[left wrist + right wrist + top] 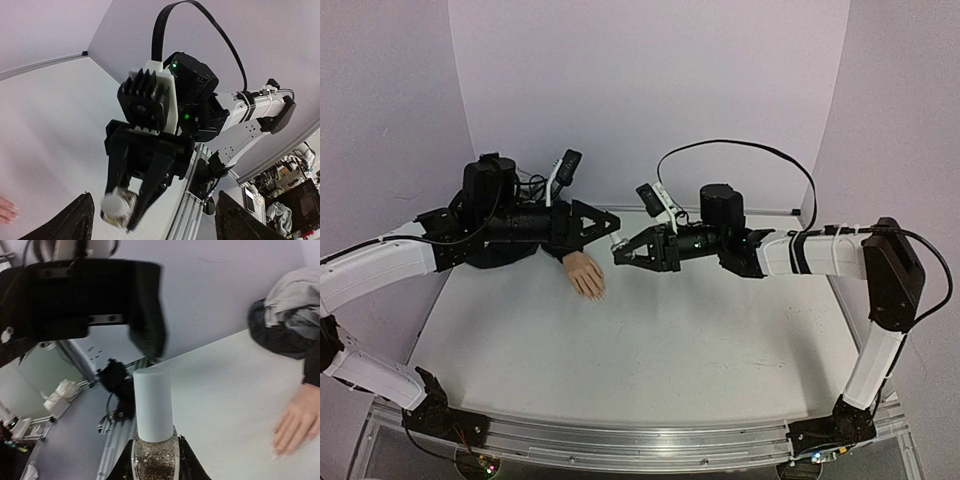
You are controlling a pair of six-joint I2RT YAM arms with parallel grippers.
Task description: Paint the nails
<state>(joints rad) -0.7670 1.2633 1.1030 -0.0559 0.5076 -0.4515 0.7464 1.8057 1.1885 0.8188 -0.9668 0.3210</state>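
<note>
Bottle (154, 452) with white cap (152, 402) clamped in right jaws; left jaws spread wide facing it, near mannequin hand (586, 274)

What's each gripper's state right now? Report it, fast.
Left gripper: open, holding nothing.
Right gripper: shut on the small white-capped bottle.

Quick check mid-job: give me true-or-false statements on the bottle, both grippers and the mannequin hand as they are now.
1. The right gripper holds the small clear glitter-filled bottle. True.
2. The bottle's white cylindrical cap is off. False: it sits on the bottle.
3. The left gripper is clamped on the cap. False: its jaws stand wide open.
4. The pale peach mannequin hand lies on the white table, out of a dark sleeve. True.
</note>
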